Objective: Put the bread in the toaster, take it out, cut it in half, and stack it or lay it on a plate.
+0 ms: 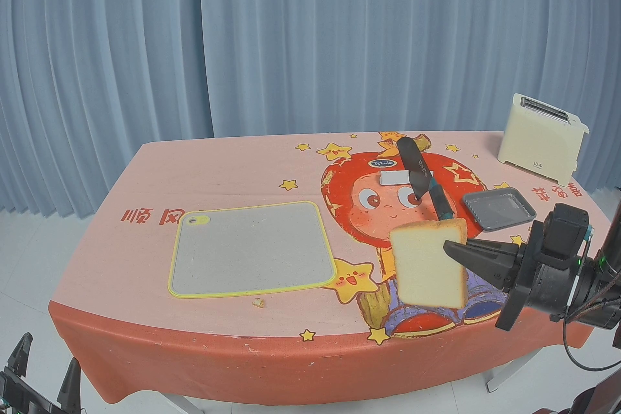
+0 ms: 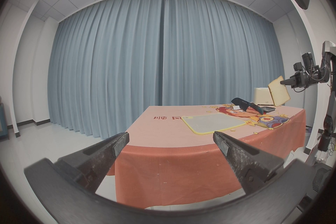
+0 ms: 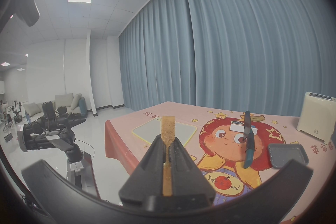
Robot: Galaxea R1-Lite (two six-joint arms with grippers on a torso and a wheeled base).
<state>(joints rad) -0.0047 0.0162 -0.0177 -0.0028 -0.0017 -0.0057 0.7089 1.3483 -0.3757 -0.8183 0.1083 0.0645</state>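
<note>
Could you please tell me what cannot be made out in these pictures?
Toaster slots: head view, too far to see inside.
Knife handle end: head view, hidden behind the bread.
Left tool: head view, cut off by the bottom edge.
Speck by the cutting board: too small to identify.

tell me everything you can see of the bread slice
The square slice of pale white bread has a tan crust round its edges and an unbrowned face. Whole and uncut, it stands upright in the air, one edge pinched in the right arm's black tool, which is shut on it. It hangs over the near right part of the pink printed tablecloth, touching nothing else.
</note>
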